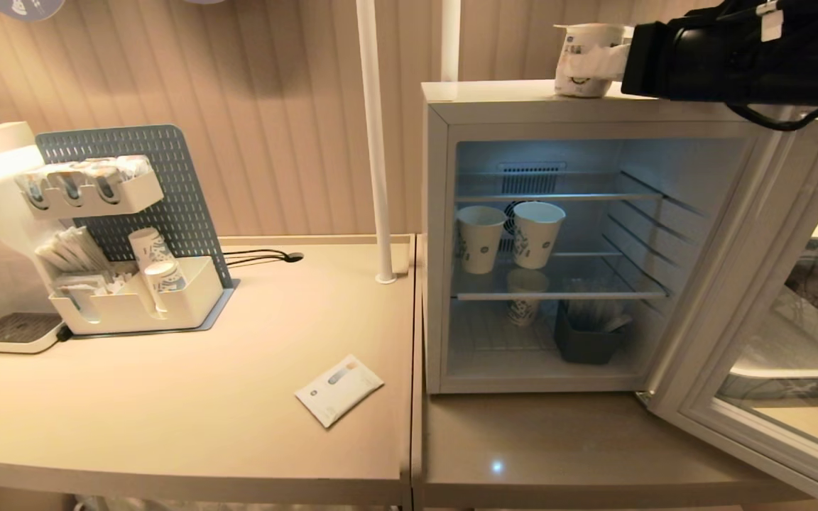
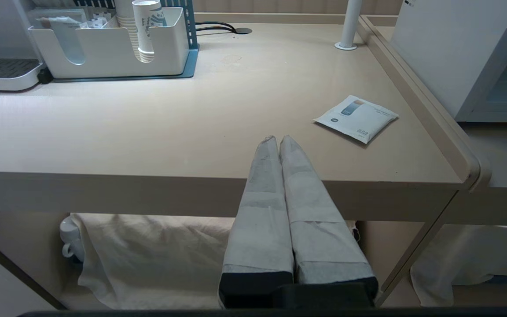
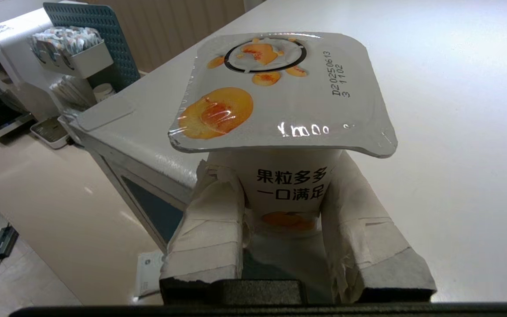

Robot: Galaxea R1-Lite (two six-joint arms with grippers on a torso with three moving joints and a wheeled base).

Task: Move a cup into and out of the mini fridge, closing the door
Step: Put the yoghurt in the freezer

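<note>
Taped fingers of our right gripper sit closest to the lens, pressed against both sides of the cup, squeezing its white body just under the wide foil lid with the orange fruit picture. From the head camera, that cup stands at one o'clock, on the roof of the mini fridge, near its front edge. We see the door swung wide at three o'clock, glass shelves lit, two paper cups on the middle shelf. Our left gripper hangs off the table edge, fingers pinched together on nothing, with a sachet lying between two and three o'clock from its tips.
</note>
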